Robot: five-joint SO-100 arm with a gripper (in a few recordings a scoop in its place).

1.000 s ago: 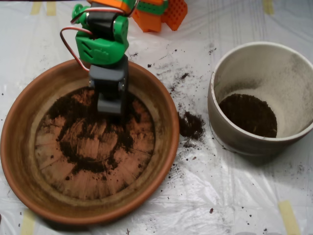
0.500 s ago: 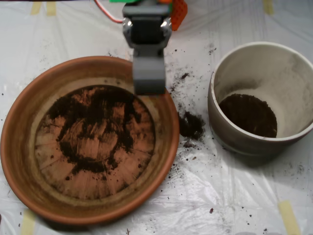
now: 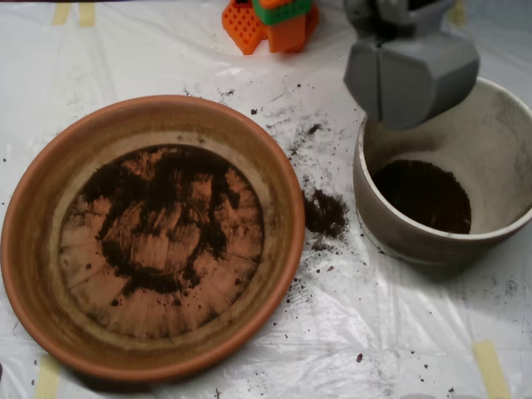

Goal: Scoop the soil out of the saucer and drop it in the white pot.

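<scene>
The terracotta saucer [image 3: 33,191] fills the left of the overhead view. A thin, patchy layer of dark soil [image 3: 158,179] lies on its ridged floor, mostly toward the back. At the right stands the white pot [image 3: 499,150], with a dark mound of soil [image 3: 422,195] at its bottom. My grey scoop [image 3: 409,79] hangs high above the pot's back-left rim. Its two shells meet along a seam, so it is shut. What it holds is hidden.
A clump of spilled soil [image 3: 324,212] lies on the white plastic sheet between saucer and pot, with crumbs scattered around it. The arm's orange and green base [image 3: 270,21] sits at the top centre. Tape strips [image 3: 490,366] hold the sheet down.
The scoop has lifted out of the saucer's back part and swung right, from over the saucer's rim to above the white pot. The soil in the saucer and the pot looks unchanged.
</scene>
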